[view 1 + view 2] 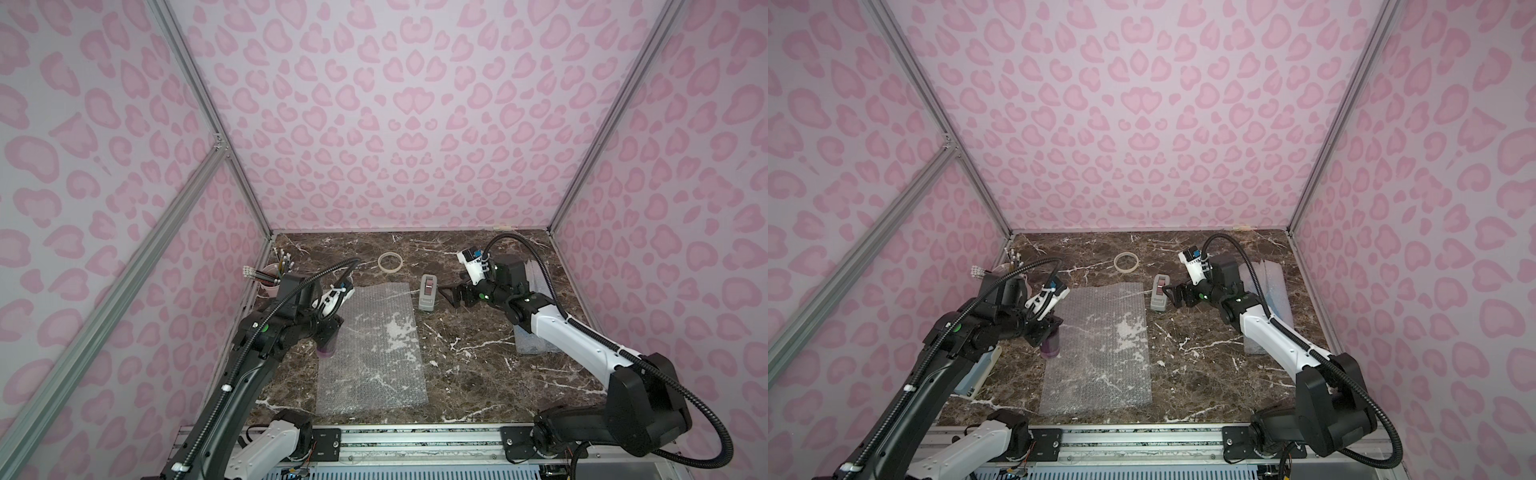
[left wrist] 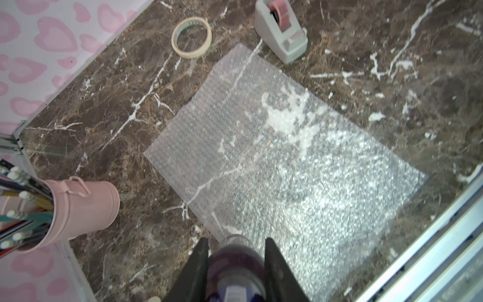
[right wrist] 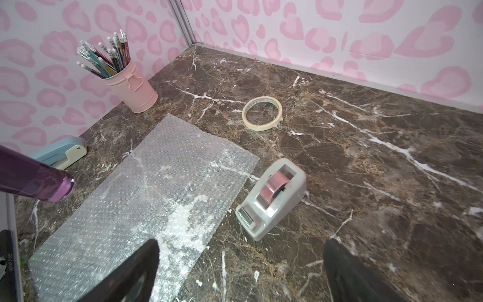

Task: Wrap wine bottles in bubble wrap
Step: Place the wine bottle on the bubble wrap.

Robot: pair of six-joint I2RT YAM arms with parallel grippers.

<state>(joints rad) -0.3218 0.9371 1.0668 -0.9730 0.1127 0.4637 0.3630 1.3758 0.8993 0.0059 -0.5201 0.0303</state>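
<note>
**One purple bottle gripped at the edge of the bubble wrap**

In both top views two arms reach over one dark brown marble table (image 1: 478, 374). The left gripper (image 1: 326, 334) is clamped on one purple bottle (image 1: 325, 350), base down at the left edge of one flat bubble wrap sheet (image 1: 374, 353). Whether glass touches plastic I cannot tell. The right gripper (image 1: 448, 296) stands wide apart and empty, just beside one tape dispenser (image 1: 428, 293). One tape roll (image 1: 390, 262) lies behind the sheet. One pencil cup (image 1: 270, 282) stands by the left wall, and one stapler (image 1: 976, 374) shows under the left arm in a top view. A pile of bubble wrap (image 1: 1273, 286) lies under the right arm; its sheets cannot be counted.

In the left wrist view two black fingers (image 2: 198, 266) press the purple bottle (image 2: 235, 264) from both sides, over the bubble wrap sheet (image 2: 287, 157).

In the right wrist view the fingers (image 3: 141, 264) are spread with nothing between them. The purple bottle (image 3: 34, 177) hangs tilted near the stapler (image 3: 62, 154).

The walls (image 1: 395, 124) are pale with pink heart-like spots, joined by metal frame posts (image 1: 199, 95).
</note>
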